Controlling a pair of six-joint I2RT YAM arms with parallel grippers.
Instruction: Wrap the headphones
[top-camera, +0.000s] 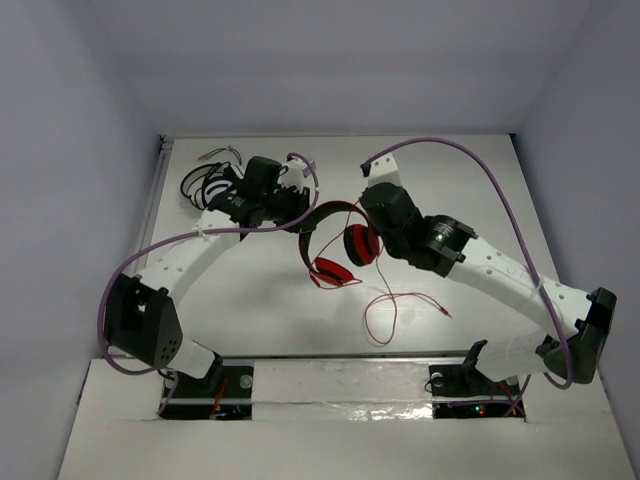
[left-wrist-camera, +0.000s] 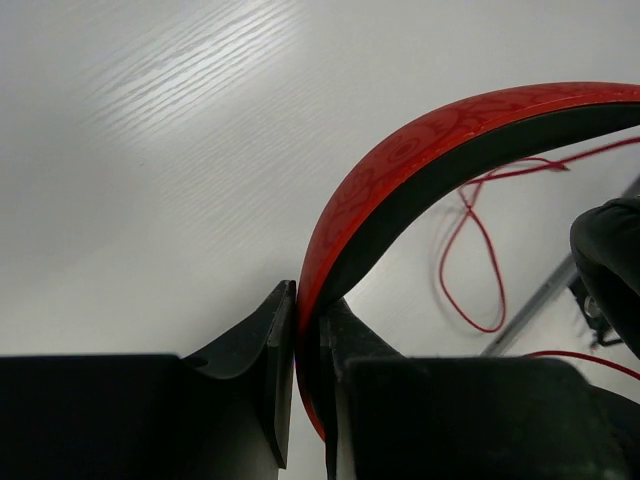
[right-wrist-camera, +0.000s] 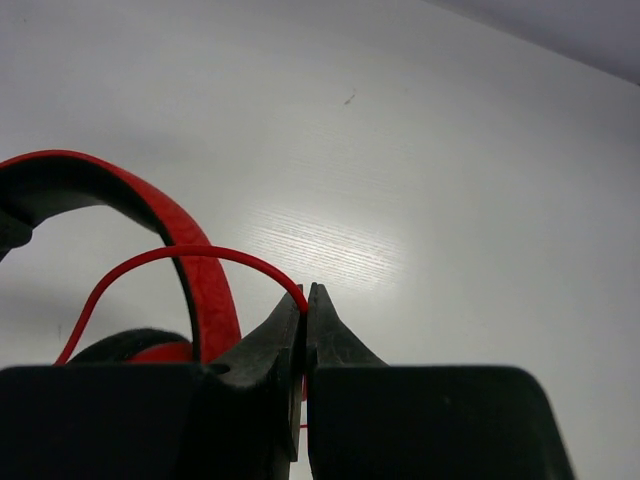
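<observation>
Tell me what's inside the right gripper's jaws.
The thin red cable of the headphones, pinched in the shut right gripper; the pinched stretch itself is covered.

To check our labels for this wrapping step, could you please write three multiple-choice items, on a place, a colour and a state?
1. Where does the left end effector grip the headphones? A headband B earcup C plug
2. What colour is the cable in the right end effector? A black B white C red
3. How does the rest of that cable lie? A wound round the headband B loose on the table C knotted
Key: 1 A, the band sits in its shut grip; 2 C, a red strand is pinched there; 3 B, it trails in loops across the table.
</observation>
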